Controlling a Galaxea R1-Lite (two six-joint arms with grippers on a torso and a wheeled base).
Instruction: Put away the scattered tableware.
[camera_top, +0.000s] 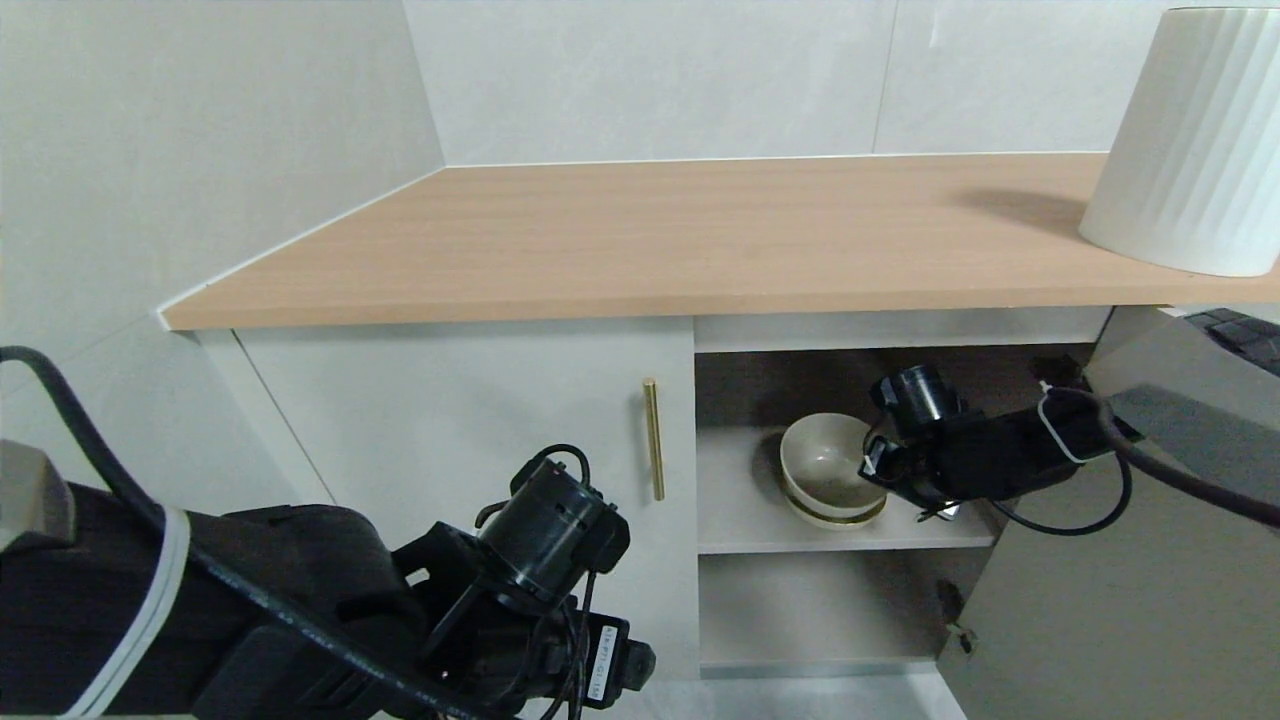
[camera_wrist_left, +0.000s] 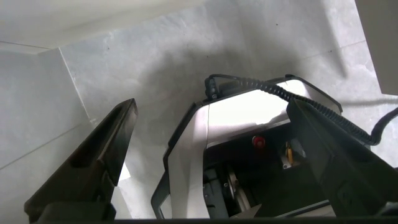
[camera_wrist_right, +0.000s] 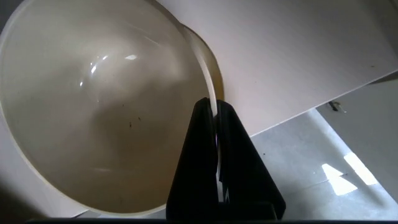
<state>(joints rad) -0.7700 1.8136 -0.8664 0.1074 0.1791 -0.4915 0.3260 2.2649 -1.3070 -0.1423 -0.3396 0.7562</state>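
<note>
Bench (camera_top: 700, 240) spans the upper frame, with a container (camera_top: 1190, 140) on it at upper right. Below it, a closed door (camera_top: 450, 450) is at centre-left. Right of the door, the upper bowl (camera_top: 825, 455) sits in the lower bowl (camera_top: 835, 516) on the shelf (camera_top: 740, 520). The right gripper (camera_top: 868, 468) is at the upper bowl's right rim.

Pale walls (camera_top: 650, 80) back a wooden surface (camera_top: 650, 240); beneath, a white cabinet (camera_top: 450, 430) with brass handle (camera_top: 652, 440), its door (camera_top: 1100, 600) open at 4 o'clock.
</note>
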